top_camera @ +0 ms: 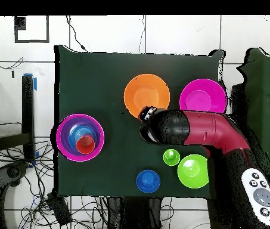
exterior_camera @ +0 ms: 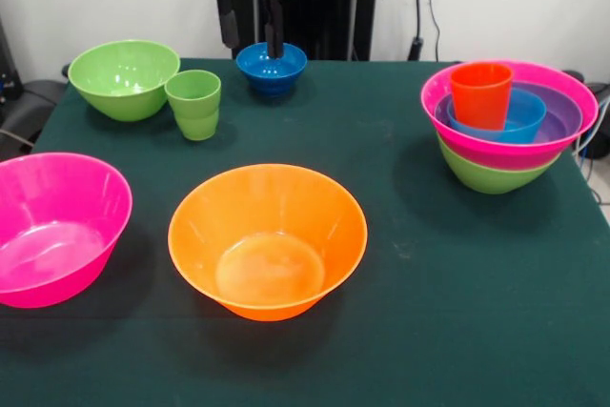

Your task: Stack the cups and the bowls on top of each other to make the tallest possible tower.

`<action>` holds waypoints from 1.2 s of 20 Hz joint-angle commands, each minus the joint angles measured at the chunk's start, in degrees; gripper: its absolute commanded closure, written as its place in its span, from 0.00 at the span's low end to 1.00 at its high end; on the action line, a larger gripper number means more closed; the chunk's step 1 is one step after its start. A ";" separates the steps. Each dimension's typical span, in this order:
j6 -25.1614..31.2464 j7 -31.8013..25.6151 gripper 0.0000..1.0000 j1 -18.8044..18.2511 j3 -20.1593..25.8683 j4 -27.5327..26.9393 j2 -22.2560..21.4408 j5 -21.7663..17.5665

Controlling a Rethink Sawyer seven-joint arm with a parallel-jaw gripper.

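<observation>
On the dark green surface (exterior_camera: 400, 226), taken from left to right in the front view, a big pink bowl (exterior_camera: 57, 229) is seen at the near left edge, upright and empty. Farther back on the left a green bowl (exterior_camera: 124, 78) is placed, with a light green cup (exterior_camera: 194, 104) just beside it on its right, the two close or touching. A large orange bowl (exterior_camera: 268, 240) is set near the middle, towards the near side, well apart from the others. At the far middle a small blue bowl (exterior_camera: 272, 68) is found, and the end effector (exterior_camera: 252, 30) is held high above the table near the orange bowl's far rim; two dark fingers (exterior_camera: 274, 30) are seen parted, with nothing gripped between them. On the far right the tower (exterior_camera: 505, 131) is seen: a green bowl at the base, a wide pink bowl in it, then a purple and a blue bowl, with an orange-red cup (exterior_camera: 480, 94) standing upright on top.
</observation>
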 commanded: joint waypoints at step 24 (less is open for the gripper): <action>-7.32 15.62 0.00 9.26 -14.04 6.67 6.66 7.08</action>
